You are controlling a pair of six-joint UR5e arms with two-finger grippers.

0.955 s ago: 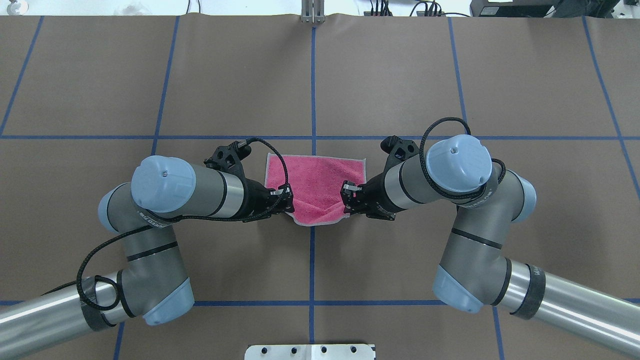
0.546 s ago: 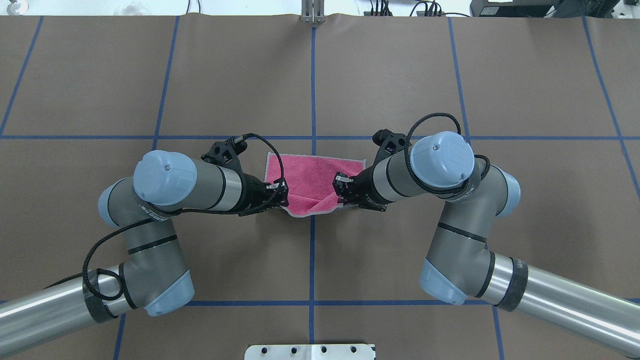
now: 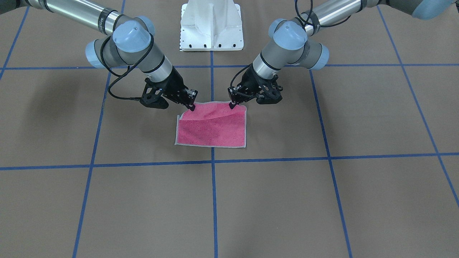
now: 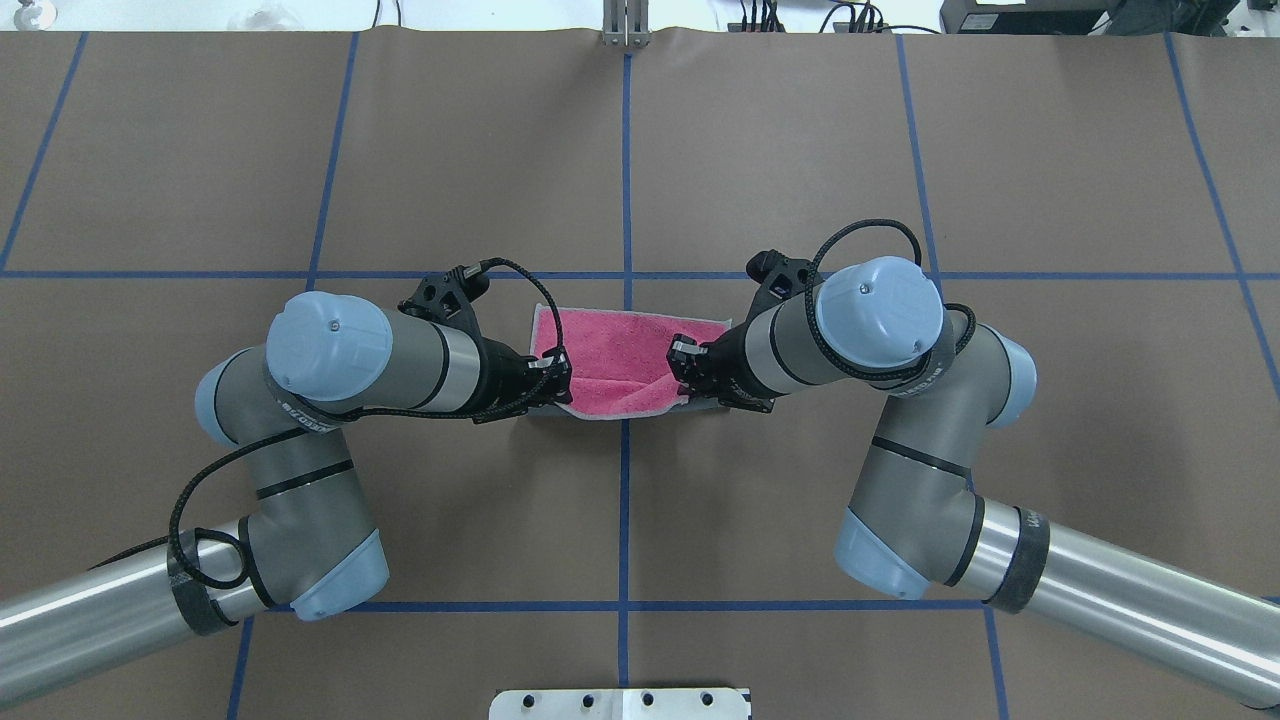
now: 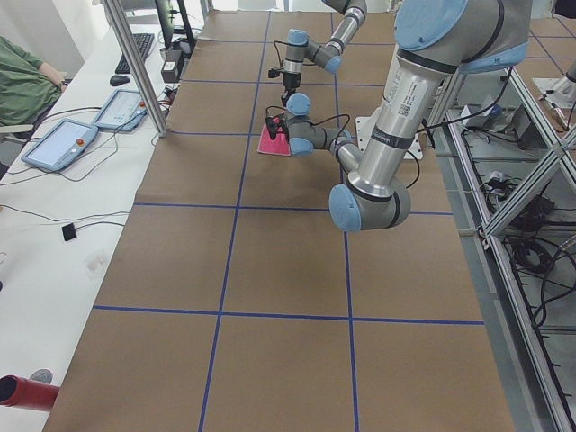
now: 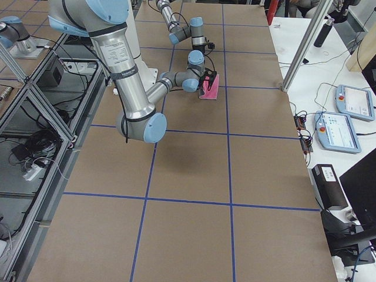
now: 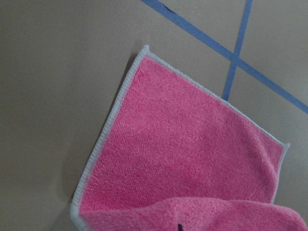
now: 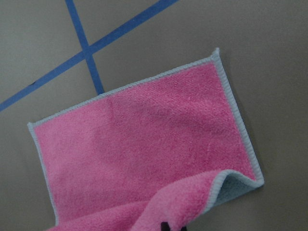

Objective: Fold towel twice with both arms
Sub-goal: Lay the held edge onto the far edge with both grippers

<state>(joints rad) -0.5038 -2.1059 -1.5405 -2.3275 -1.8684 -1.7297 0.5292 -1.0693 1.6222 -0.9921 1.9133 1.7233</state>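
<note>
Overhead exterior view: the towel (image 4: 612,352) lies across the centre blue tape line (image 4: 626,150) of the worktop (image 4: 800,150), between the two arms. Compared with a second ago, both claws have carried its near hem away from the robot and toward the far hem. The band of pink that shows is now shallower, and the sagging near edge has drawn up closer to the far one. Judgement: this is the first of the two folds, roughly half travelled; the lifted hem is not yet laid on the far hem. Left claw (image 4: 560,376) is pinched tight on the left near corner and right claw (image 4: 684,362) likewise on the right near corner, with no gap visible between the fingers of either. Front-facing view confirms this: left claw (image 3: 232,104) and right claw (image 3: 192,106) each hold the raised edge just above the flat part of the towel (image 3: 211,132), which rests on the worktop. Right wrist view shows the curled corner with its pale grey underside (image 8: 232,188) exposed. Far corners appear undisturbed.
</note>
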